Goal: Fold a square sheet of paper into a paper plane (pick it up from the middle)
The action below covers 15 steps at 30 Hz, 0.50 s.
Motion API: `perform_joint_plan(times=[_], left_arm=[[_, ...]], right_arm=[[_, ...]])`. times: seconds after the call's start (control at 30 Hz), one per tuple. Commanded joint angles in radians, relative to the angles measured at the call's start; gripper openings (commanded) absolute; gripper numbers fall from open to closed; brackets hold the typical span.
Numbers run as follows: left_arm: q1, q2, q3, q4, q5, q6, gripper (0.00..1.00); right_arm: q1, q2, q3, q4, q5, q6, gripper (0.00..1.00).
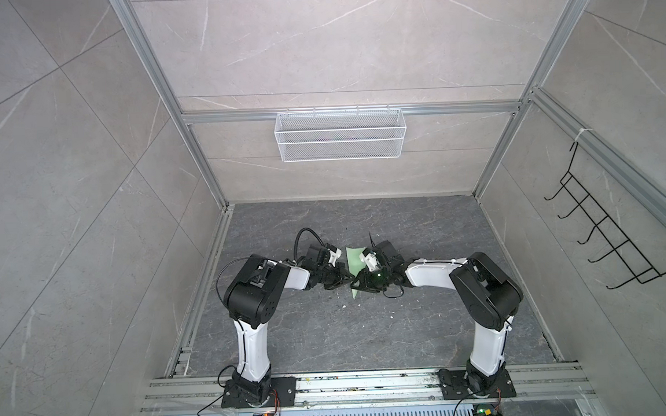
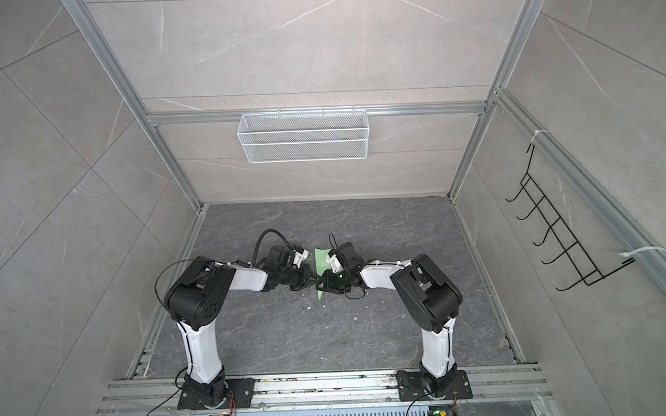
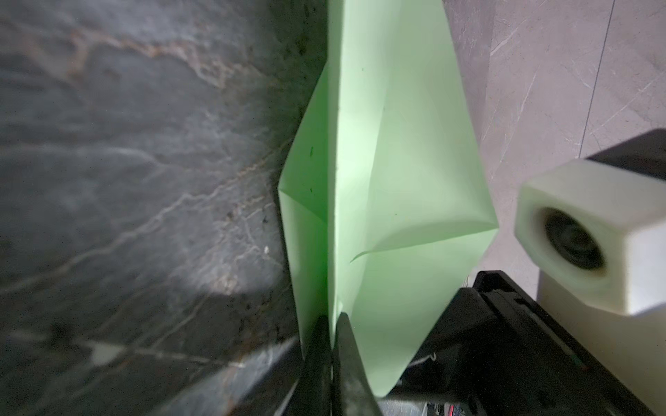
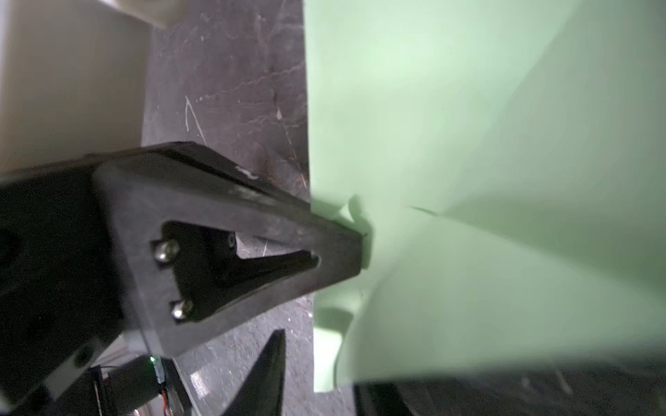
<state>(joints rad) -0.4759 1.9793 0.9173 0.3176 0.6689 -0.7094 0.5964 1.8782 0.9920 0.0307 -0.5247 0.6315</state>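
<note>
On the left, the left arm reaches inward over the dark marbled surface [image 1: 366, 329]; its left tool [image 1: 346, 284] is pressed together on the pale green paper plane [image 1: 354, 257], and in the left wrist view the two black fingers [image 3: 346, 360] meet with a folded edge of the paper pinched between them; the plane stands on edge at the middle of the surface, between the two tools, its length running from front to back in both top views, with a centre crease and slanted folds showing in the left wrist view; whether its lower tip touches the surface I cannot tell; behind it on the back wall hangs a white wire basket [image 1: 340, 136]; to the right, the right tool [image 1: 359, 290] sits just beside the plane with its jaws spread; in the right wrist view one finger [image 4: 268, 374] is clear of the paper's edge, with dark surface showing between them.
</note>
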Motion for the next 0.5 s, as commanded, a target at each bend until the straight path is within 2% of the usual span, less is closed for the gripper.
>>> perform_joint_plan(times=[0.0,0.1,0.23,0.47], left_arm=[[0.022,0.061,-0.006,-0.129,-0.087,0.064,0.01],[0.018,0.060,0.017,-0.148,-0.048,0.121,0.01],[0.002,0.064,0.067,-0.231,-0.043,0.182,0.01],[0.000,0.090,0.106,-0.280,-0.043,0.185,0.01]], right_arm=[[-0.030,-0.097,-0.056,0.076,0.023,-0.029,0.44],[-0.077,-0.140,-0.118,0.155,0.013,-0.023,0.45],[-0.130,-0.141,-0.169,0.276,-0.054,0.013,0.45],[-0.150,-0.039,-0.147,0.354,-0.082,0.070,0.34]])
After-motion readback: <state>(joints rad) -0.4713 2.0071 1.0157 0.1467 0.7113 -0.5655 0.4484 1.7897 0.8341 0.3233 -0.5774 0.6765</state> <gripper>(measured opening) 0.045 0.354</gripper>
